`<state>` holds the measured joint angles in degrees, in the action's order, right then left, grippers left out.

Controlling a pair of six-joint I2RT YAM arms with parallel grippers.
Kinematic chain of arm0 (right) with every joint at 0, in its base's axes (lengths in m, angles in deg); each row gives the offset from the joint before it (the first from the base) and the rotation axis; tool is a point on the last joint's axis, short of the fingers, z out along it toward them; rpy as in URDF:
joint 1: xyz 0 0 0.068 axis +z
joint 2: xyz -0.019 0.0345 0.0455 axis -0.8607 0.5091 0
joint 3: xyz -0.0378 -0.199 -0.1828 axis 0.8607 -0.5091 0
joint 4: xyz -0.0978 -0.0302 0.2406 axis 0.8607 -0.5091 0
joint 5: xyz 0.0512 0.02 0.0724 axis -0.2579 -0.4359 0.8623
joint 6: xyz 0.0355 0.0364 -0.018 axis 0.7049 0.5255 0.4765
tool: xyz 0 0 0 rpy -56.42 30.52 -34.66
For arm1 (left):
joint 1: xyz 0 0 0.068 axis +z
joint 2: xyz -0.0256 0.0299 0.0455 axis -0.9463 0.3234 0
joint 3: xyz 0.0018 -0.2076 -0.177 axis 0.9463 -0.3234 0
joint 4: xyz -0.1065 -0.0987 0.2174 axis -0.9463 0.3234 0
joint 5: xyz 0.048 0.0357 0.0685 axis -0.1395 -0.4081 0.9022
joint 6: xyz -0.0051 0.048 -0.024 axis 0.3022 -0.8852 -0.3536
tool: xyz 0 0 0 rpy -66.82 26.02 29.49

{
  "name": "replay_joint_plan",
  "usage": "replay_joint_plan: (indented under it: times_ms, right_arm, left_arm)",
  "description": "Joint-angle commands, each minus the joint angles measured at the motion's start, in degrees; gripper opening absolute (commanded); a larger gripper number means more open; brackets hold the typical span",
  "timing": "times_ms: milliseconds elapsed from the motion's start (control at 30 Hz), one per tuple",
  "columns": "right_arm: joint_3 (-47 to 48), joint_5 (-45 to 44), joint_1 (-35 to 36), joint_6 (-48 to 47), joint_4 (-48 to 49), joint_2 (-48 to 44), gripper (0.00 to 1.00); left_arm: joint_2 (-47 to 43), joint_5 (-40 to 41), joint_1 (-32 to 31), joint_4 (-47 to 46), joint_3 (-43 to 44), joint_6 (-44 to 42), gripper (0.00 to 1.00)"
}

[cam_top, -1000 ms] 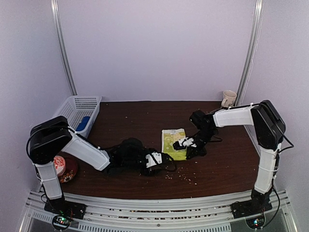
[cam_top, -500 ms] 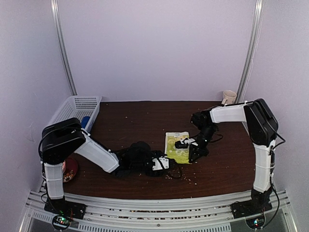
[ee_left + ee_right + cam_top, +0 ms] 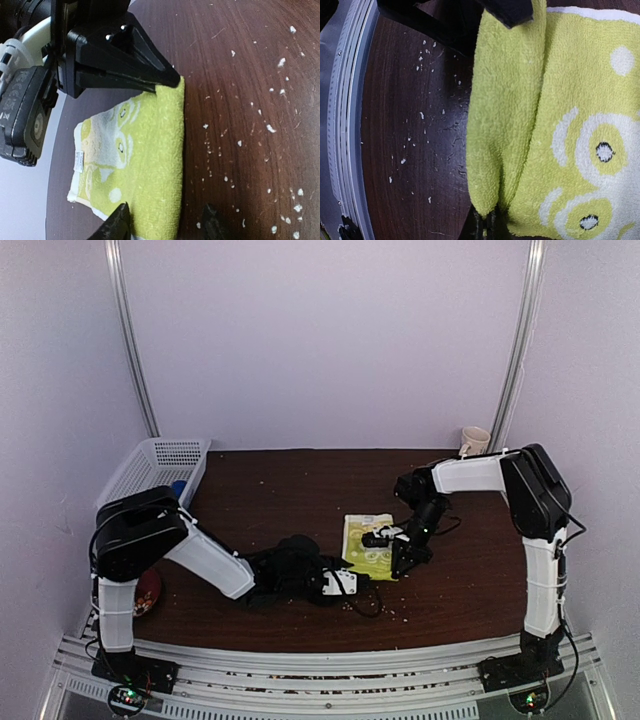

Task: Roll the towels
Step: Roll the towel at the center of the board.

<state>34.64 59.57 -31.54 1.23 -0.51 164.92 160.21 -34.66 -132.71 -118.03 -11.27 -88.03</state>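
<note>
Mid-desk, a little right of centre: yellow-green towel (image 3: pixel 368 543) lying on the dark wooden desk (image 3: pixel 280 490), pale pattern facing up. One short edge is doubled over into a thick fold.

Right fingers (image 3: pixel 480 230) are pressed together, pinching one end of that fold (the cloth bunches up between the tips in the right wrist view). The right arm reaches in from the far right side.

Left fingers (image 3: pixel 120 222) stand apart at the other end of the same fold, with the folded edge lying between the two tips. One tip sits over the cloth and the other over bare wood. Contact with the towel cannot be told. The left arm lies low across the near-left desk.

Blue towel (image 3: pixel 178 487): only a small patch is visible, inside the white basket (image 3: pixel 150 465) at the far left.

A cup (image 3: pixel 474 443) is in the far right corner. White specks (image 3: pixel 280 90) are scattered on the wood beside the towel.
</note>
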Motion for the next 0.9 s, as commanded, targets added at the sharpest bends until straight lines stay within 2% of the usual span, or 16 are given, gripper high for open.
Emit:
replay_joint_plan:
  times_ms: [0,67,200,400,500,633,767,867]
  right_arm:
    - [0.91,-0.40,-0.26,-0.94,-2.20,1.47,0.00]
    - [1.25,-0.14,-0.32,-1.42,-2.94,1.74,0.00]
    - [1.92,0.32,-0.56,-2.02,-4.13,2.19,0.00]
    - [2.69,0.33,-0.93,-2.66,-5.87,2.26,0.00]
    - [2.94,-0.09,-1.04,-2.55,-6.45,1.41,0.00]
    - [1.25,-2.03,-0.98,-1.07,-3.87,-1.67,0.01]
    - [-3.57,-5.97,-1.05,0.05,2.42,-6.82,0.19]
    - [-6.06,-7.49,-1.18,0.05,5.92,-10.08,0.24]
  left_arm:
    - [2.50,1.42,-0.22,0.01,1.37,-1.44,0.45]
    - [2.94,2.09,-0.29,-0.04,1.64,-1.56,0.39]
    - [3.27,2.63,-0.25,0.46,1.93,-2.40,0.16]
    - [2.92,2.36,-0.47,4.63,3.37,-2.94,0.00]
    - [1.63,-0.49,-0.47,10.07,4.61,-1.79,0.00]
    - [1.11,-6.57,-0.41,22.52,10.14,1.99,0.00]
    - [2.09,-12.52,0.19,32.13,16.04,6.32,0.00]
    - [2.76,-16.73,1.52,37.74,19.34,9.33,0.00]
